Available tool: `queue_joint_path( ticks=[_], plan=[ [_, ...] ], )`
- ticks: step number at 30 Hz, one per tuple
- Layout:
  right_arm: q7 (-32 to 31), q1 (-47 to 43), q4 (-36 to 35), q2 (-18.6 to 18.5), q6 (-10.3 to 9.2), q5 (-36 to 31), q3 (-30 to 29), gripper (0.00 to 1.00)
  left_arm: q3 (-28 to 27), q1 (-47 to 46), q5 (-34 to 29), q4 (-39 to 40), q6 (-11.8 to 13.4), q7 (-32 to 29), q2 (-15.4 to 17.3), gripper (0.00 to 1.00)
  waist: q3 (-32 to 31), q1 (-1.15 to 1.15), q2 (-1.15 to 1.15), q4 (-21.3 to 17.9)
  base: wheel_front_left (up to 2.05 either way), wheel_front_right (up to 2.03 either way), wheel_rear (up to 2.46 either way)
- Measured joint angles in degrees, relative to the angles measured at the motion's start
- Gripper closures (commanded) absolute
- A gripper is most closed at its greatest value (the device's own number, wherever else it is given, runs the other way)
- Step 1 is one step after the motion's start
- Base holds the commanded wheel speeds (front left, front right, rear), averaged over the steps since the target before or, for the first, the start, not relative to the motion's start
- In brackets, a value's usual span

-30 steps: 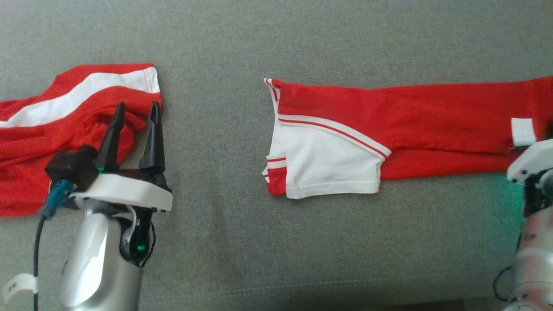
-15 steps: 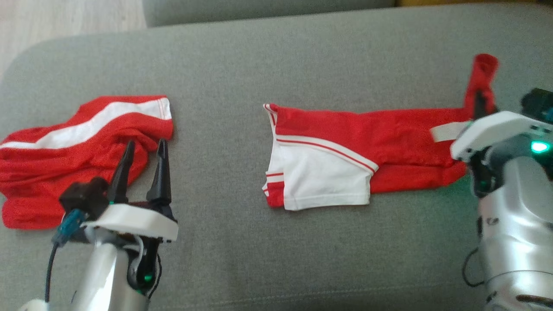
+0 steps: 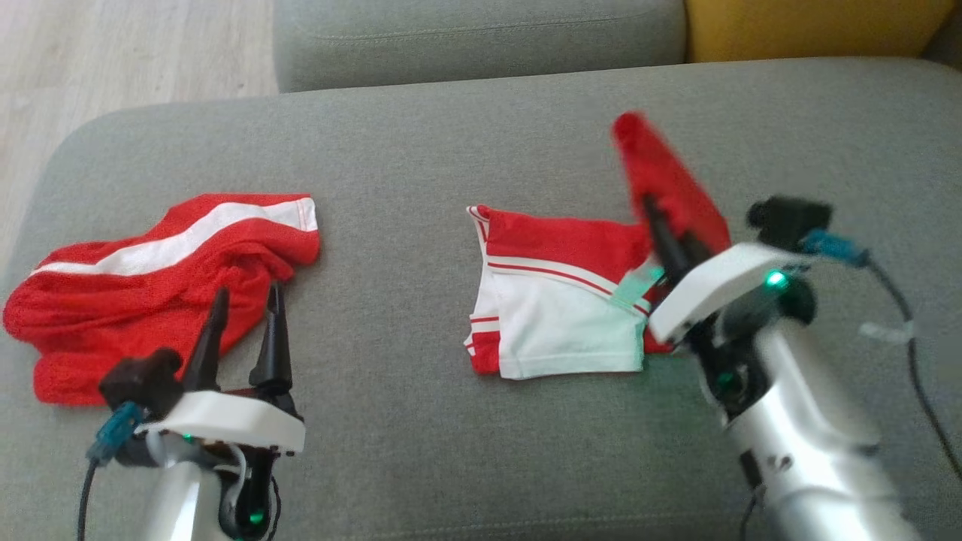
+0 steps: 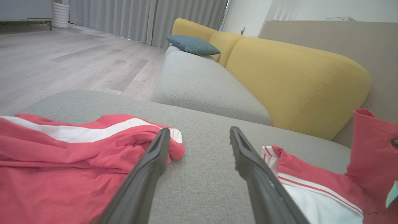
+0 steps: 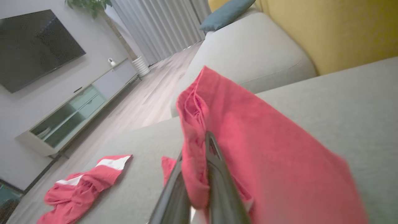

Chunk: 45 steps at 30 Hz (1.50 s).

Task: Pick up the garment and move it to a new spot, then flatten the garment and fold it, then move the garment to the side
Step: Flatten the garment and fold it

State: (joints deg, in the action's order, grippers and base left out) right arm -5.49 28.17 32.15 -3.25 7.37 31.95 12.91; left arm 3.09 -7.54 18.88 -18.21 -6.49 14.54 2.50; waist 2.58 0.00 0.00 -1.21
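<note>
- left gripper (image 3: pixel 248 291) idles nearest us, dark fingers spread wide and empty, tips over the crumpled red mesh cloth with a white stripe (image 3: pixel 150 300).
- right gripper (image 3: pixel 652 214) is pinched tight on the red end of the red-and-white fabric garment (image 3: pixel 556 330), mid-seat on the grey woven sofa cushion (image 3: pixel 451 150).
- that end lay stretched flat rightward a second ago; now it's lifted, swinging left over the white panel. the fold looks underway.
</note>
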Motion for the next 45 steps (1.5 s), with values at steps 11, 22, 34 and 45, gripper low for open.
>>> queue_joint_path(
  ticks=[11,22,34,45],
  plan=[
    [9.4,-2.2,6.4,-0.1,0.0,12.1,17.1,1.0,2.5,0.2,1.5,-0.3,0.8,0.0,-0.1,0.0,1.4,0.0,0.0,4.2,0.0,0.0,0.0],
    [17.9,4.5,18.3,-0.2,0.0,21.1,25.6,1.0,3.5,0.2,2.1,-0.7,0.9,0.0,-0.1,0.0,3.0,0.0,0.0,7.3,0.0,0.0,0.0],
    [18.7,5.6,13.6,-0.4,0.0,30.0,40.4,0.0,3.4,0.2,2.0,-0.7,1.0,0.0,-0.1,0.0,3.3,0.0,0.0,6.3,0.0,0.0,0.0],
    [19.7,13.0,22.1,-0.6,0.0,11.7,27.3,0.0,1.9,0.2,2.0,2.6,1.0,0.0,-0.1,0.0,2.4,0.0,0.0,2.0,0.0,0.0,0.0]
  ],
)
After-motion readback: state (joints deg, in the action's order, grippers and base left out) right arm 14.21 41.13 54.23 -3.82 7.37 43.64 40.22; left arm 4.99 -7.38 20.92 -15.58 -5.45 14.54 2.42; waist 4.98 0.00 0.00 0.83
